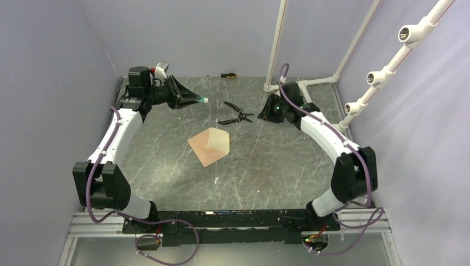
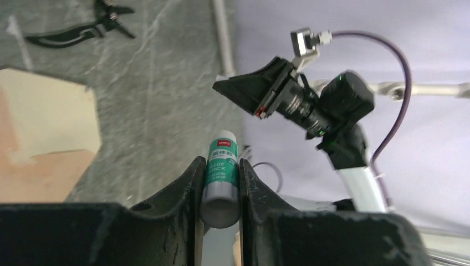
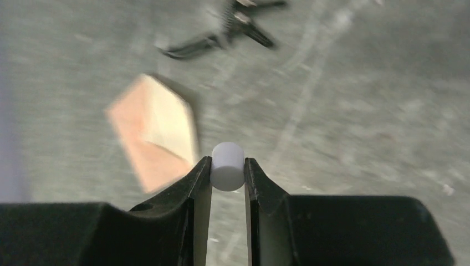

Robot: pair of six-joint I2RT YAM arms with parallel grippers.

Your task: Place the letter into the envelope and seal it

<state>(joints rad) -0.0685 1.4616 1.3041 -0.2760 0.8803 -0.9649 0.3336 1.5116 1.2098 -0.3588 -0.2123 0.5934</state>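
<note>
The envelope [image 1: 206, 151] lies flat mid-table with its pointed flap open and the cream inside [image 1: 219, 139] showing; it also appears in the left wrist view [image 2: 39, 172] and, blurred, in the right wrist view [image 3: 145, 145]. The letter does not show as a separate sheet. My left gripper [image 1: 198, 100] hovers above the far left of the table, shut on a green and white glue stick [image 2: 222, 180] that points out past the fingertips. My right gripper [image 3: 228, 160], raised over the far right, is shut on a small white cap [image 3: 228, 167].
Black pliers [image 1: 235, 113] lie just beyond the envelope, between the two grippers. A screwdriver [image 1: 224, 75] rests at the table's far edge. A white pipe frame [image 1: 275, 52] stands at the back right. Grey walls close in on both sides.
</note>
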